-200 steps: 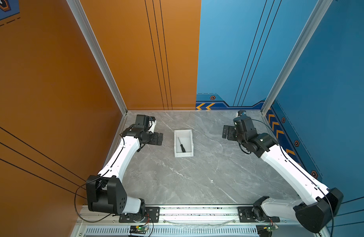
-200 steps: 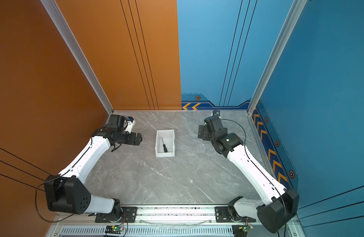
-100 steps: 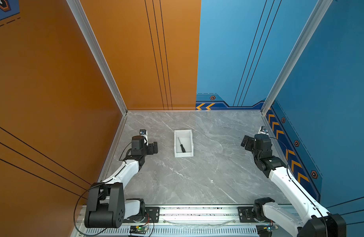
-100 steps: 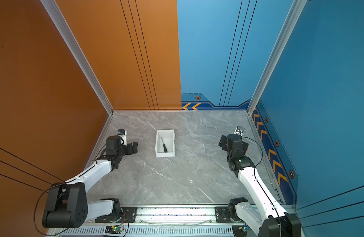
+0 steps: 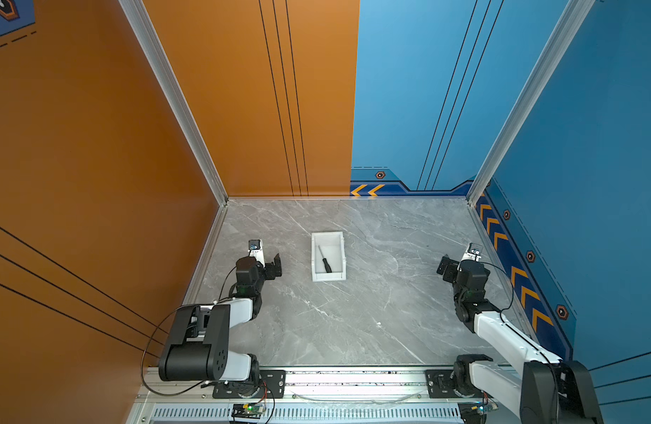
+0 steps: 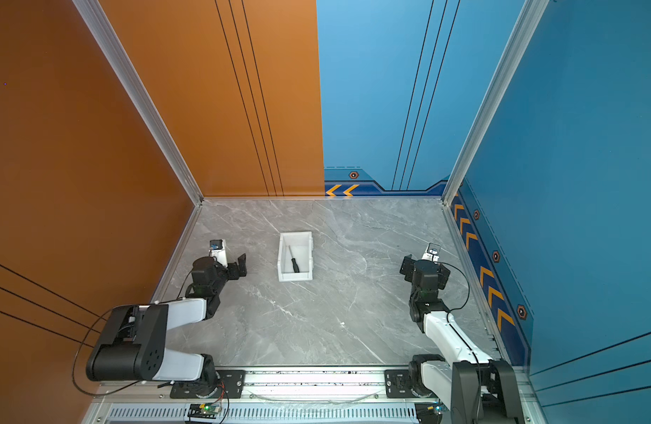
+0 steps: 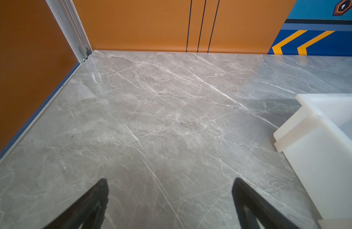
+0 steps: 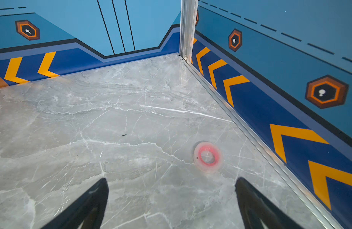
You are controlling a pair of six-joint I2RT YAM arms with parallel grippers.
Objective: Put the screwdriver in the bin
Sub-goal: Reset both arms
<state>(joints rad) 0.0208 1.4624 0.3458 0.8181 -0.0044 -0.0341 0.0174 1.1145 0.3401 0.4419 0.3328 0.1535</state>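
Observation:
The white bin (image 5: 327, 234) (image 6: 296, 233) stands on the grey marble floor, mid-back. Inside it lies the black-handled screwdriver (image 5: 324, 259) (image 6: 293, 259), handle toward the front, touched by no gripper. My left gripper (image 5: 267, 262) (image 6: 232, 264) hovers low to the bin's left, open and empty. In the left wrist view the gripper (image 7: 170, 184) shows its jaws spread over bare floor, with the bin's wall (image 7: 320, 154) off to one side. My right gripper (image 5: 457, 262) (image 6: 423, 264) (image 8: 171, 184) is open and empty far to the right, near the blue wall.
A clear tape roll with a red core (image 8: 207, 156) lies on the floor just ahead of the right gripper, close to the wall rail (image 8: 250, 128). Orange and blue walls enclose the floor on three sides. The arms' bases sit on a rail (image 5: 353, 378) at the front.
Both arms have pulled back from beside the bin toward the front and folded lower, the right one swinging out to the right wall. The screwdriver stayed in the bin.

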